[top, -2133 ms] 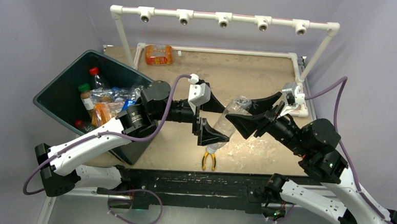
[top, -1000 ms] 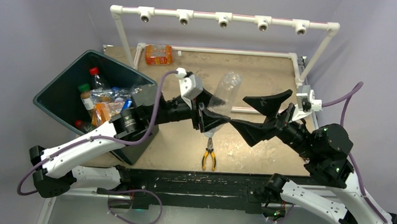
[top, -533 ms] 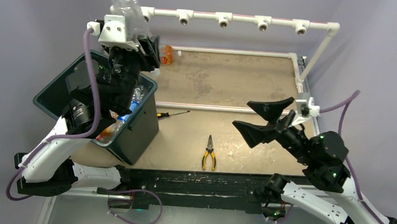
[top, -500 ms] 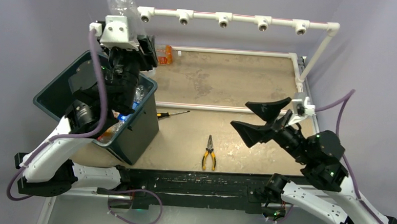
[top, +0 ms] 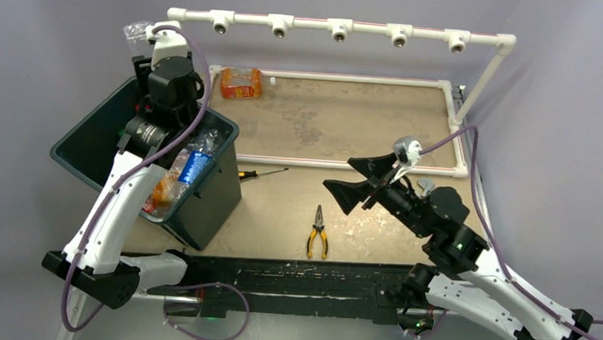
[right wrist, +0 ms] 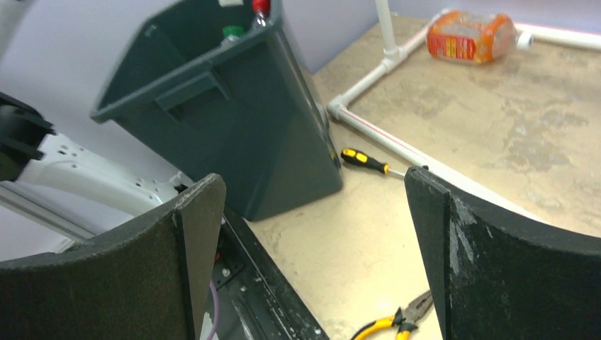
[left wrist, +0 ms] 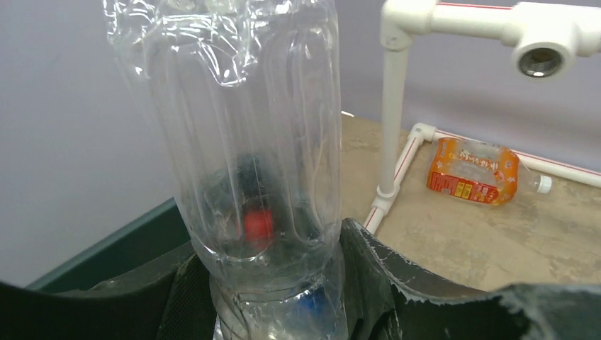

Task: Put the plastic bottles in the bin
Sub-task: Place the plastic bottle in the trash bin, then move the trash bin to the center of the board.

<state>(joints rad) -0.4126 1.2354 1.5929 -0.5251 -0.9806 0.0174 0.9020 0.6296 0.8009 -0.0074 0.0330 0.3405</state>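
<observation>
My left gripper (top: 142, 59) is raised above the far corner of the bin (top: 207, 200) and is shut on a clear plastic bottle (top: 138, 30). In the left wrist view that crumpled clear bottle (left wrist: 255, 142) stands up between the two black pads (left wrist: 383, 273). Several plastic bottles (top: 185, 168) lie inside the dark bin. An orange bottle (top: 241, 82) lies on the table at the far left; the wrist views show the orange bottle (left wrist: 473, 171) (right wrist: 471, 35) too. My right gripper (top: 352, 180) hangs open over the table's middle, holding nothing.
Yellow-handled pliers (top: 318, 232) lie near the front edge, and a screwdriver (top: 263, 172) lies beside the bin. A white pipe frame (top: 337, 28) with downward sockets spans the back, with pipe rails (top: 338, 164) on the table. The bin (right wrist: 234, 120) fills the right wrist view's left.
The left arm has carried the clear bottle from the table's middle up and left, over the bin's far corner. The right gripper let it go, stayed open and moved lower.
</observation>
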